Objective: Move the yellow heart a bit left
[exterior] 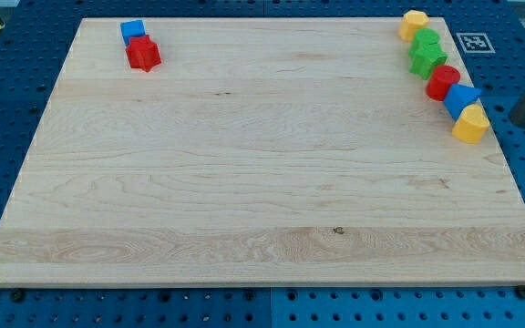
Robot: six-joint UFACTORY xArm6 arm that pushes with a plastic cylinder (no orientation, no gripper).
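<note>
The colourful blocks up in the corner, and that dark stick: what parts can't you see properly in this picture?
- My tip: rod cut off by the view's right edge; no contact with the yellow heart.
- Blue block: partly hidden by the heart.
- Green blocks: bunched together; shapes unclear.
- Yellow block at the view's top: too small to tell its shape.

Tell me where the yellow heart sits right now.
The yellow heart-shaped block sits at the wooden board's right edge, lowest in the block chain, touching the blue block above it. My tip is just off-board to its right.
</note>
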